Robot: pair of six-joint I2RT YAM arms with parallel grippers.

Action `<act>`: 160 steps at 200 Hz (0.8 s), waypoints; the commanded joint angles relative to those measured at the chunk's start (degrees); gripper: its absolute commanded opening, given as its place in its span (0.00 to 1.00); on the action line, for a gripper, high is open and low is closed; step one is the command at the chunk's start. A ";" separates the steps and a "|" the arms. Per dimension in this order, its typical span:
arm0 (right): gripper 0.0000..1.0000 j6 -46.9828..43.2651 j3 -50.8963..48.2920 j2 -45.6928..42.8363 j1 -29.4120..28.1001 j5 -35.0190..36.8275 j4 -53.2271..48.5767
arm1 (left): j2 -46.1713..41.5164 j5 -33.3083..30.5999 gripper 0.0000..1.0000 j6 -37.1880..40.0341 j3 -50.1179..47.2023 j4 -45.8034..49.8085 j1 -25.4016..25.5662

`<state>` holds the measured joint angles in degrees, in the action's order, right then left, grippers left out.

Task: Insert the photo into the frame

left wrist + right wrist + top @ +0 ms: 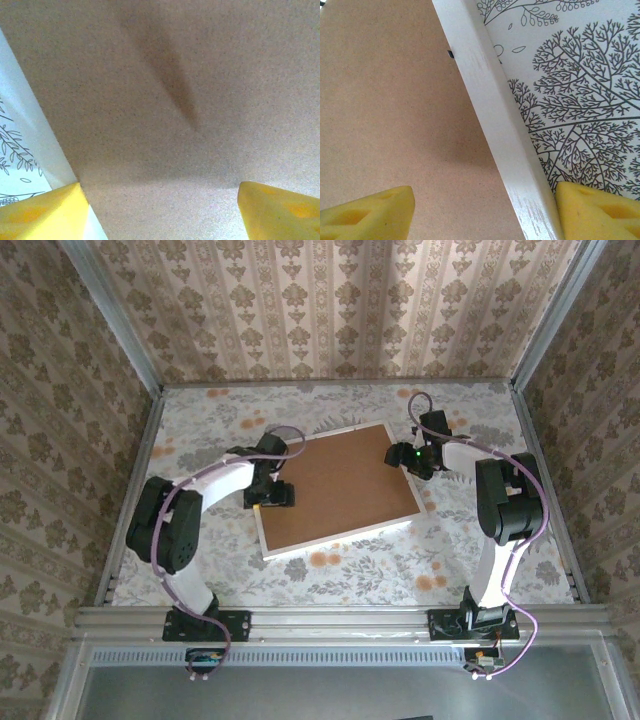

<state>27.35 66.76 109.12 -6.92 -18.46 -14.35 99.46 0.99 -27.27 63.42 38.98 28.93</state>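
Note:
The white frame [345,535] lies flat in the middle of the table, its back covered by a plain brown board [340,485]. The photo is hidden. My left gripper [272,496] hovers over the frame's left edge. In the left wrist view it [162,215] is open, with yellow fingertips [45,212] wide apart above the board [175,100] and the white rim [35,140]. My right gripper [405,458] is at the frame's far right edge. In the right wrist view it [485,212] is open and straddles the rim [495,115], one finger over the board [385,100].
A floral cloth [400,565] covers the table, and its tree print [580,75] shows beside the frame. Patterned walls enclose the back and both sides. A metal rail [340,618] with both arm bases runs along the near edge.

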 commanded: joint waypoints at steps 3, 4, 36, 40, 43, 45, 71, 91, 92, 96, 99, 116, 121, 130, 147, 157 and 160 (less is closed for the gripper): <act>0.75 1.30 -0.40 2.24 -3.82 -11.25 -7.01 | 2.25 5.05 0.80 2.14 3.69 -2.60 3.33; 0.75 1.30 -0.36 2.24 -3.81 -11.25 -7.01 | 2.29 4.89 0.80 2.13 3.71 -2.46 3.42; 0.75 1.30 -0.58 2.24 -3.81 -11.51 -7.01 | 3.14 2.25 0.83 3.03 4.47 -1.46 4.96; 0.75 1.30 -0.66 2.26 -3.85 -11.60 -6.93 | 3.27 1.97 0.84 3.17 4.64 -1.23 5.07; 0.75 1.31 -0.67 2.28 -3.88 -11.60 -6.94 | 3.40 1.65 0.84 3.33 4.71 -1.05 5.16; 0.75 1.30 -0.62 2.25 -3.82 -11.64 -6.88 | 3.40 1.42 0.85 3.35 4.72 -0.89 5.21; 0.75 1.30 -0.84 2.39 -3.87 -11.85 -6.70 | 4.14 -2.50 0.89 4.60 5.73 0.94 6.34; 0.75 1.39 -0.80 2.43 -3.85 -12.06 -6.66 | 4.43 -5.10 0.90 5.20 6.14 1.85 7.25; 0.75 1.39 -0.82 2.47 -3.83 -12.01 -6.66 | 4.43 -5.20 0.91 5.20 6.17 1.87 7.31; 0.75 1.39 -0.80 2.42 -3.81 -12.05 -6.71 | 4.43 -5.50 0.91 5.27 6.18 1.93 7.49; 0.75 1.39 -0.75 2.43 -3.81 -12.06 -6.66 | 4.38 -5.63 0.91 5.22 6.19 1.97 7.54; 0.75 1.36 -0.62 2.60 -3.85 -12.13 -6.66 | 4.43 -5.39 0.91 5.29 6.29 1.89 7.63; 0.75 1.39 -0.60 2.67 -3.81 -12.15 -6.66 | 4.43 -5.21 0.91 5.34 6.21 1.77 7.63; 0.75 1.39 -0.53 2.68 -3.81 -12.17 -6.66 | 4.43 -5.03 0.91 5.38 6.15 1.55 7.63; 0.75 1.30 -0.54 2.67 -3.77 -11.96 -6.81 | 4.21 -4.27 0.91 5.36 6.20 1.21 7.40; 0.75 1.21 -0.49 2.59 -3.74 -11.80 -6.91 | 3.80 -3.59 0.91 5.25 6.32 0.94 7.12; 0.75 1.21 -0.49 2.51 -3.74 -11.74 -6.98 | 3.62 -3.47 0.91 5.15 6.30 0.86 7.03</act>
<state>27.40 66.76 109.47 -8.78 -23.62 -15.46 103.35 -3.73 -23.05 68.51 40.23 36.64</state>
